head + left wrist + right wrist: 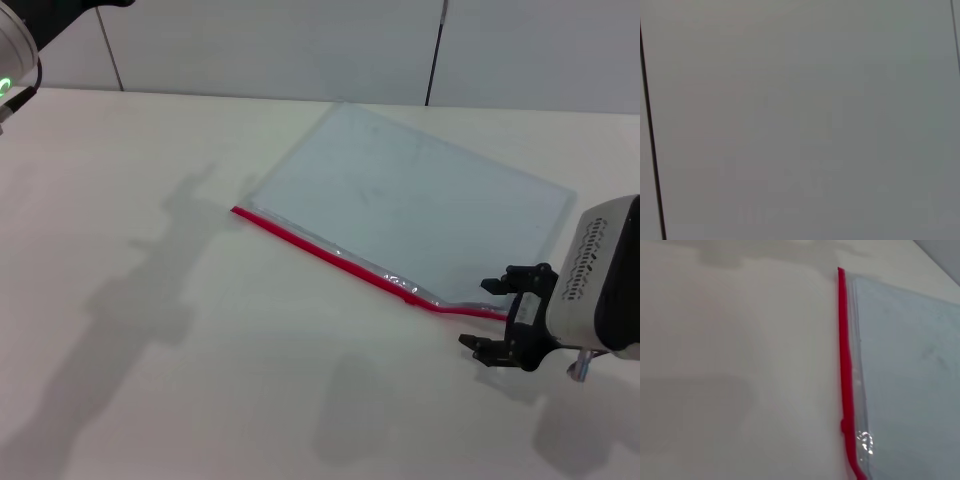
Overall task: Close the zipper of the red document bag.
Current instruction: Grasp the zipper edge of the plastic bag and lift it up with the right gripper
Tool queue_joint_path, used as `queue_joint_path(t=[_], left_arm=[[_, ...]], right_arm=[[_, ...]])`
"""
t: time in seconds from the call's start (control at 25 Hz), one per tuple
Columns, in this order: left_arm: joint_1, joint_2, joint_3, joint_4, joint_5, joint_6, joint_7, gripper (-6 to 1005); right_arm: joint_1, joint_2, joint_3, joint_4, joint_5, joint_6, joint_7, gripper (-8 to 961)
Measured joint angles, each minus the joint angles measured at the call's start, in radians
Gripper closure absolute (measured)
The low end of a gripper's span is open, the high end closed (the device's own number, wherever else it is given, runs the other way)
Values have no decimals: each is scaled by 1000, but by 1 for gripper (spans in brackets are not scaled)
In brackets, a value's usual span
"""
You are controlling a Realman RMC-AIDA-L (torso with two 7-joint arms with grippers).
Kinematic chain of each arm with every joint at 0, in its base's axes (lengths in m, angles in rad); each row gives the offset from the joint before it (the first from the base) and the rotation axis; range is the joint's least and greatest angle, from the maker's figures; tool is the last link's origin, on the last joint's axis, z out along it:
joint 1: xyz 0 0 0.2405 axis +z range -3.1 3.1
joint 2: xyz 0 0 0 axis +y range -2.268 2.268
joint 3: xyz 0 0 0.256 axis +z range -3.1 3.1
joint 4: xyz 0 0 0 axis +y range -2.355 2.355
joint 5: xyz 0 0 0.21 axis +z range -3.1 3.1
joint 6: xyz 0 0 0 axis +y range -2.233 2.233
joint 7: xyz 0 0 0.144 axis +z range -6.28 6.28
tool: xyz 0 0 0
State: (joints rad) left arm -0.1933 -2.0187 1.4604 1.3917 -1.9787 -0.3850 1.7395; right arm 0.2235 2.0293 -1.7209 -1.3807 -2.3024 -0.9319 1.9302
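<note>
The red document bag (410, 200) lies flat on the white table, a pale translucent pouch turned at an angle. Its zipper (330, 253) is the red strip along the near long edge, also seen in the right wrist view as the zipper (844, 360). A small slider bump (411, 293) sits on the strip toward its right end and shows as the slider (845, 426). My right gripper (489, 316) is open at the strip's right end, one finger on each side of the bag's corner. Only a part of my left arm (14, 62) shows, at the far left corner.
The white table (150, 380) stretches wide to the left and front of the bag. Grey wall panels (270, 40) stand behind the table's far edge. The left wrist view holds only a grey panel (800, 120) with a dark seam.
</note>
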Motion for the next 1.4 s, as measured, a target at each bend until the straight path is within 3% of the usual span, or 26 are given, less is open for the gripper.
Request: queue_joint_path(t=[0.36, 0.84, 1.4], left_arm=[[-2, 0, 2, 5, 0, 0, 0, 416], [-2, 1, 0, 9, 12, -10, -2, 416], [-2, -1, 1, 20, 26, -11, -5, 416]], right_arm=[[19, 2, -18, 13, -102, 56, 58, 222], [78, 0, -20, 93, -155, 76, 123, 224], [99, 0, -20, 106, -170, 130, 144, 228]])
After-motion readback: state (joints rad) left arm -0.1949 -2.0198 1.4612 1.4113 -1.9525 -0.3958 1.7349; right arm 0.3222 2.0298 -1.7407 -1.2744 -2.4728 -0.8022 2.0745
